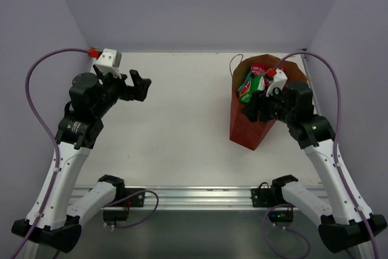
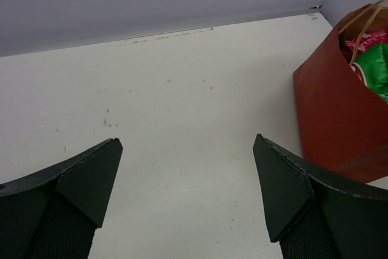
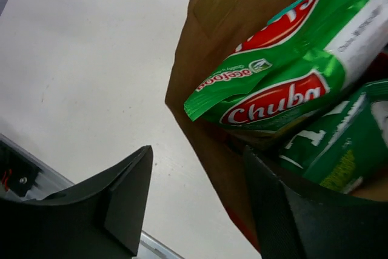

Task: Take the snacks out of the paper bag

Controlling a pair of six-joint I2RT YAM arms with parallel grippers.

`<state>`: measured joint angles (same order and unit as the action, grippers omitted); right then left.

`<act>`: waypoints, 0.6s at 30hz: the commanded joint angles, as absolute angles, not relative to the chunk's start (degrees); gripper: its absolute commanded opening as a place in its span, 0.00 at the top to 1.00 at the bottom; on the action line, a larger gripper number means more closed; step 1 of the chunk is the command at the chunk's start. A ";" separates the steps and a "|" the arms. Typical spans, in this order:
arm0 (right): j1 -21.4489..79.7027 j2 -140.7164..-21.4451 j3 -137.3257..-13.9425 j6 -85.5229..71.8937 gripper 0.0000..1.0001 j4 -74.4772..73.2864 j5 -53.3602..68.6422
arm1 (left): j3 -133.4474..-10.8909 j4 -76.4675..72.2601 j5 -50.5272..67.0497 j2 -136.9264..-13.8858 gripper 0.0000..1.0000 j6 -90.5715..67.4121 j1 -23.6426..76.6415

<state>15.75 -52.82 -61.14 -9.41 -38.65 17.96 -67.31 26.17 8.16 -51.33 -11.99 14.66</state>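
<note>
Right gripper stood with jaws spread astride one wall of the paper bag, one finger outside and one inside beside a green chip bag. The paper bag stood upright at the right of the table, with the snacks inside. Left gripper hovered with jaws spread wide, well apart from the bag.

The green chip bags are glossy crinkled film, the paper bag matt kraft.

I'm working in a lab test cell: plain lilac walls enclose a white table edged by an aluminium mounting rail.
</note>
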 commanded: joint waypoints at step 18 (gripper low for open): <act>0.37 -54.58 -69.79 -30.24 0.30 -45.02 -16.80 | -70.14 27.16 12.83 -53.79 0.00 -13.45 14.94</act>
